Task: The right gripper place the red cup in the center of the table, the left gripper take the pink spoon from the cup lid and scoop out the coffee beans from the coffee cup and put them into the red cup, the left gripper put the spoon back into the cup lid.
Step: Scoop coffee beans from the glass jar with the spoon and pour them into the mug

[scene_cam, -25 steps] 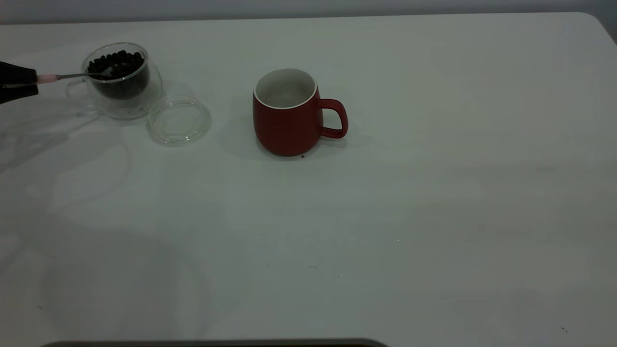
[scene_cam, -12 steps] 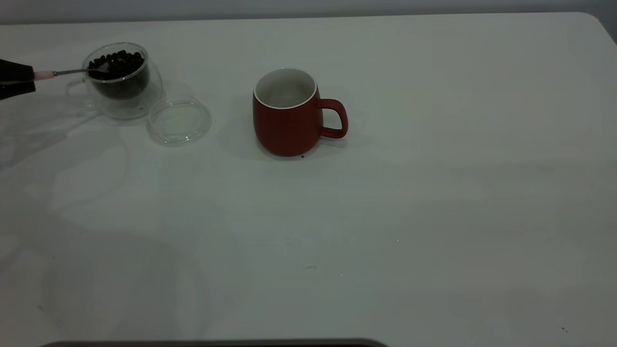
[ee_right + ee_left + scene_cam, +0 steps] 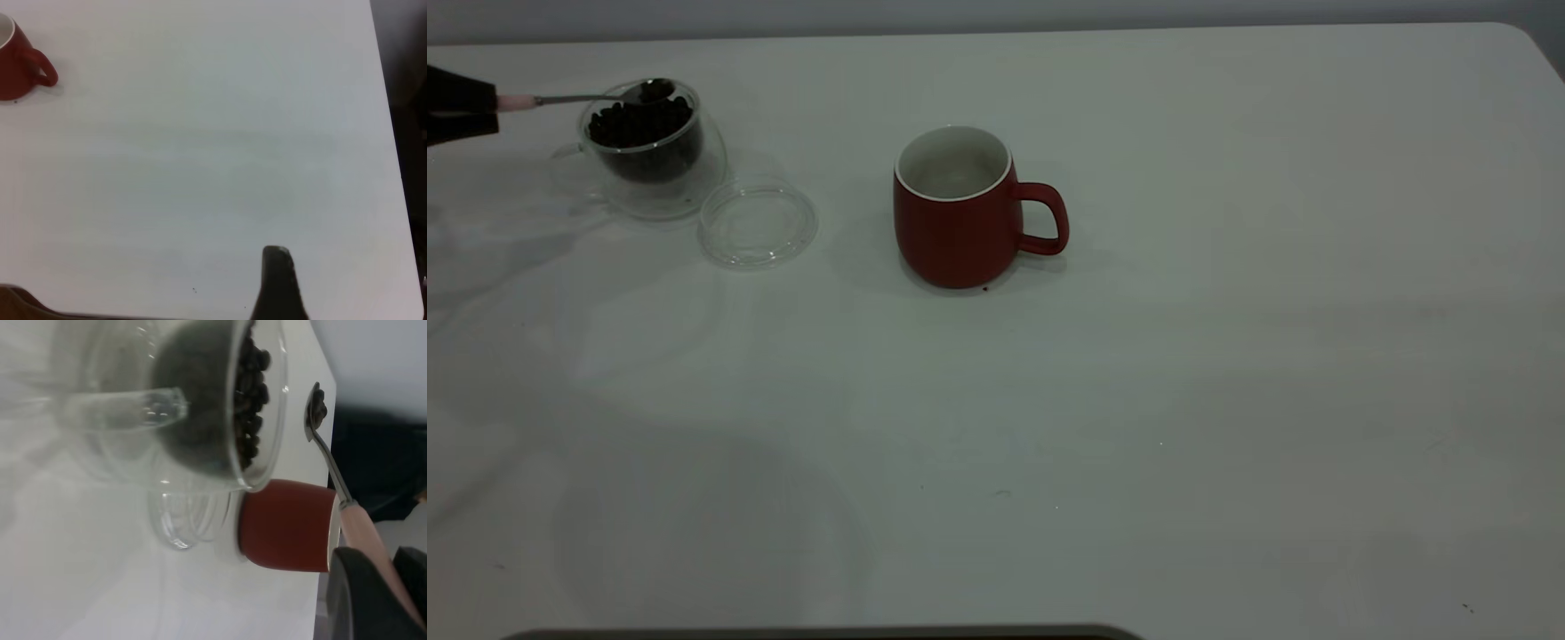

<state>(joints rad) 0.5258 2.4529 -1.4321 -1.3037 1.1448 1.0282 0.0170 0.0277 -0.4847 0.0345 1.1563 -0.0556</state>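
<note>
The red cup stands upright near the middle of the table, handle to the right, inside white and bare. It also shows in the left wrist view and the right wrist view. The coffee cup holds the coffee beans at the far left. The cup lid lies bare beside it. My left gripper is shut on the pink spoon by its handle. The spoon's bowl carries a few beans just above the coffee cup's far rim. My right gripper hangs over bare table to the right.
The table's rounded far-right corner and right edge bound the surface. A dark strip runs along the near edge. A tiny dark speck lies by the red cup's foot.
The left gripper has raised the spoon out of the beans; its bowl now sits above the coffee cup's rim with beans in it. Cups and lid have not moved.
</note>
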